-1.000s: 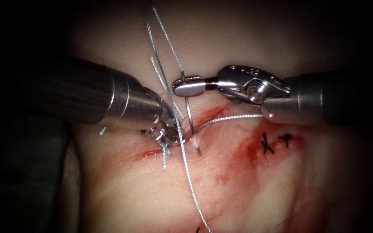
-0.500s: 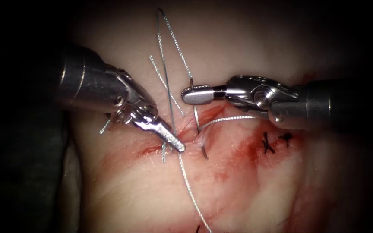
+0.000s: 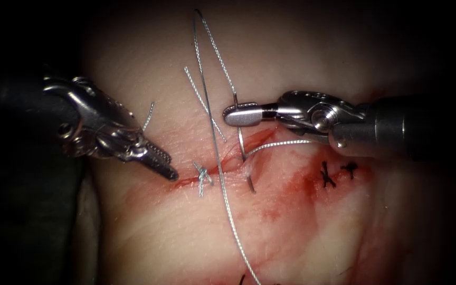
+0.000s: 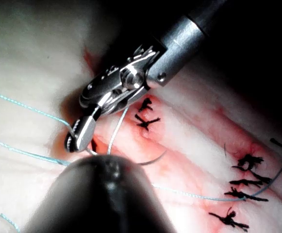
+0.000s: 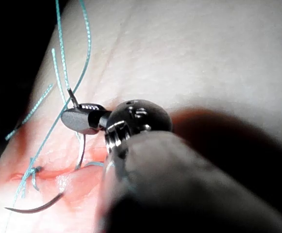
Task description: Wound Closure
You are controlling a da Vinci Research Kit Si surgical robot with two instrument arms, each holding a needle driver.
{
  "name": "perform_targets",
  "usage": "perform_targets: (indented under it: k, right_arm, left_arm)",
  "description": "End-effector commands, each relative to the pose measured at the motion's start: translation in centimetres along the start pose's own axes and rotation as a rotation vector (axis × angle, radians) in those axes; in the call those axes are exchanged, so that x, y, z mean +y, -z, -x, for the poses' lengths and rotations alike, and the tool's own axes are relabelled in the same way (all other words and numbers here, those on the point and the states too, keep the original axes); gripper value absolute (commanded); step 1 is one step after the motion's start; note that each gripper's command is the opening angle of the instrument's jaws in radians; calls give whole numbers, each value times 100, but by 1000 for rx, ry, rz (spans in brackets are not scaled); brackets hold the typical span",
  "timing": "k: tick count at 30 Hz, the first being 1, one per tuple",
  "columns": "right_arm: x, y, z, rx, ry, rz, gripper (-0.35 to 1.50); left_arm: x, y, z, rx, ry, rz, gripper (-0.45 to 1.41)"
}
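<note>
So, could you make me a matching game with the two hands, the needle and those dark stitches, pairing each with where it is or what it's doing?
Things:
1. left hand
2. right hand
3. needle
4. dark stitches

States:
A. shut on the needle near its blunt end
B. passes through the tissue, with the tip out again
C. sit just below the right hand's tool
D. holds nothing, near the left end of the cut

Pairs: 1-D, 2-A, 3-B, 4-C.

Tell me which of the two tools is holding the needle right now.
The right arm's tool: its jaws are shut on the needle near its thread end, the curve passing through the tissue. The left arm's tool holds nothing.
</note>
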Motion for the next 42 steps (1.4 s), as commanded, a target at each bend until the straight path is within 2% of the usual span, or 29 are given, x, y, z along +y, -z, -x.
perform_targets:
  k: [1, 3, 5, 9, 13, 15, 17, 19, 22, 24, 27, 28, 30, 32, 34, 36, 37, 39, 40, 41, 42]
  right_arm:
    - [3, -8, 0, 3, -27, 0, -35]
    - [2, -8, 2, 1, -50, -1, -35]
    - [0, -8, 3, 5, -92, -5, -35]
    - [-6, -11, 7, 12, -164, -14, -35]
    - [-9, -13, 9, 16, -200, -21, -35]
    - [-11, -12, 10, 14, -212, -23, -35]
    - [-13, -10, 11, 15, -225, -26, -35]
    - [-14, -10, 12, 16, -225, -26, -35]
    - [-14, -10, 11, 17, -226, -25, -35]
    - [-14, -10, 11, 18, -226, -25, -35]
    - [-15, -10, 10, 19, -227, -24, -35]
    - [-15, -10, 9, 20, -228, -24, -35]
    - [-16, -9, 7, 22, -230, -24, -35]
    - [-17, -9, 5, 25, -232, -26, -35]
    - [-17, -9, 4, 26, -233, -26, -35]
    - [-18, -9, 4, 29, -233, -28, -35]
    - [-18, -9, 4, 30, -233, -27, -35]
    - [-18, -10, 4, 30, -233, -27, -35]
    - [-18, -10, 4, 30, -233, -27, -35]
    - [-18, -11, 5, 30, -233, -27, -35]
    - [-19, -11, 5, 30, -233, -26, -35]
  left_arm:
    - [-1, -12, -6, -8, -190, -40, 0]
    - [2, -17, -13, -22, -325, -85, -22]
    - [6, -23, -21, -59, -421, -121, -22]
    - [14, -32, -35, -85, -597, -156, -1]
    - [18, -33, -35, -91, -651, -170, 12]
    - [14, -27, -33, -89, -640, -175, 20]
    - [10, -23, -29, -89, -630, -178, 20]
    - [7, -21, -22, -88, -634, -171, 7]
    - [4, -21, -8, -100, -567, -164, -1]
    - [2, -29, 0, -109, -529, -140, 0]
    - [3, -40, 5, -115, -490, -102, -10]
    - [4, -43, 7, -116, -462, -91, -17]
    - [8, -52, 17, -115, -322, -56, -45]
    - [12, -66, 27, -112, -218, -57, -45]
    - [14, -81, 33, -112, -207, -66, -45]
    - [11, -101, 35, -98, -216, -44, -38]
    - [9, -107, 34, -81, -231, -33, -21]
    - [8, -110, 34, -84, -237, -31, 0]
    - [8, -111, 33, -86, -232, -30, 24]
    - [7, -112, 32, -85, -226, -31, 32]
    - [6, -114, 31, -84, -225, -35, 32]
